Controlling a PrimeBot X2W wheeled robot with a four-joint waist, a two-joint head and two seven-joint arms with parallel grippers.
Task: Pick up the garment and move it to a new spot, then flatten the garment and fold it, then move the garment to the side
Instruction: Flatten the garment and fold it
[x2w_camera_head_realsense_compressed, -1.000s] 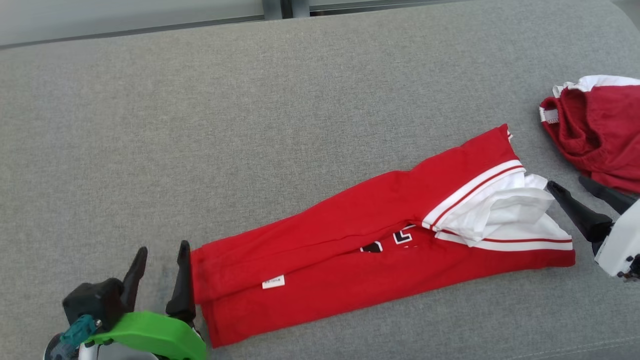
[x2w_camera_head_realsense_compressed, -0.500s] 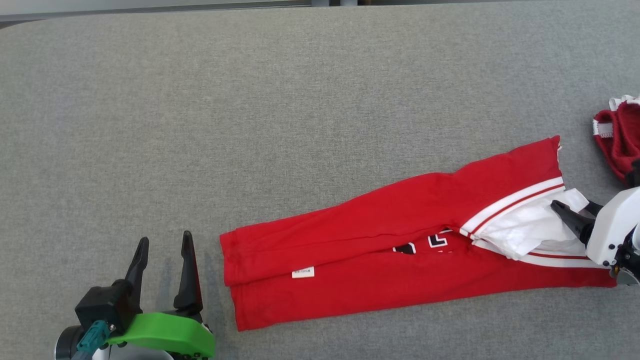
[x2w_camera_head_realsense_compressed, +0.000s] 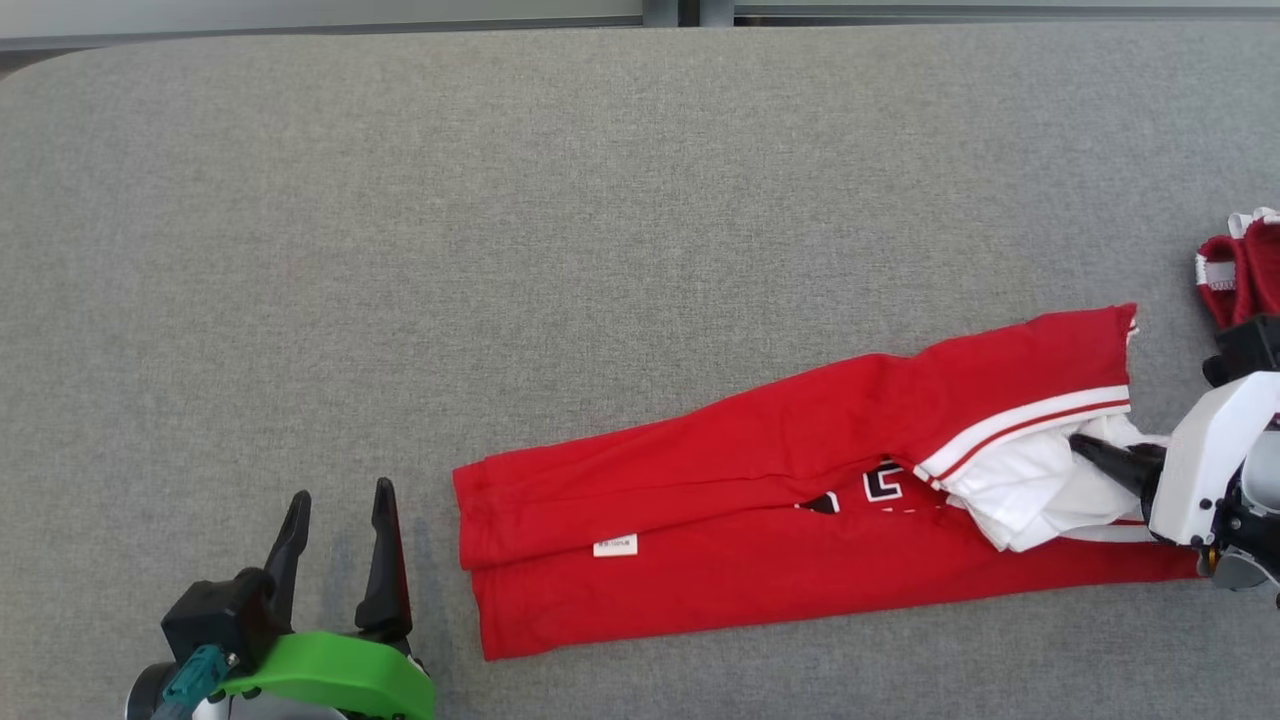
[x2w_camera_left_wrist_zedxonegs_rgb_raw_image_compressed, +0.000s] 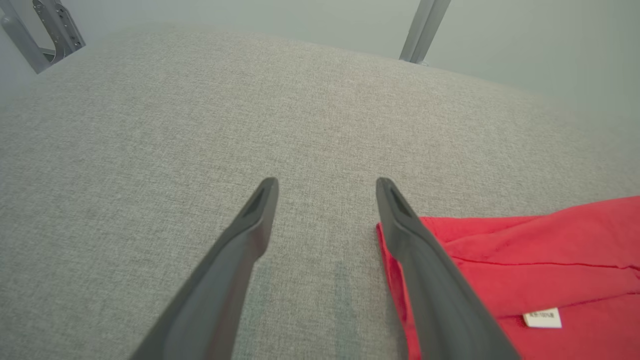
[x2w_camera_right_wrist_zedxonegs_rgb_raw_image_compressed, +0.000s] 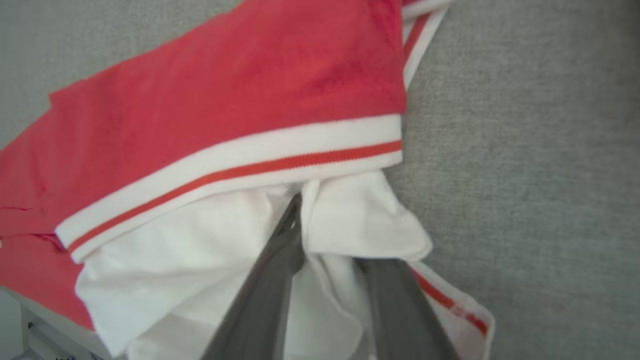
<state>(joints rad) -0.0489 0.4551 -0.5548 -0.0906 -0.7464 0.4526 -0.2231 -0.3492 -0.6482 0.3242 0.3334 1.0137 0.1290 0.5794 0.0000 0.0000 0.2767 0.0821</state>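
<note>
Right gripper (x2w_camera_head_realsense_compressed: 1090, 452) has its dark fingers (x2w_camera_right_wrist_zedxonegs_rgb_raw_image_compressed: 270, 280) pushed into the white cloth at the right end of the red garment (x2w_camera_head_realsense_compressed: 750, 470), a fold of it between them; whether they pinch it cannot be told. Left gripper (x2w_camera_head_realsense_compressed: 342, 492) stands wide open and empty over the grey padded surface (x2w_camera_head_realsense_compressed: 600, 200), just beside the garment's left end. The garment lies flat, folded into a long slanting strip.

Before me spreads a broad grey woven-fabric pad (x2w_camera_head_realsense_compressed: 600, 200). On it, toward four o'clock, a long, folded bright red cloth garment (x2w_camera_head_realsense_compressed: 750, 470) with white striped trim lies flat. At three o'clock a crumpled darker red cloth piece (x2w_camera_head_realsense_compressed: 1250, 285) lies near it, not touching.
</note>
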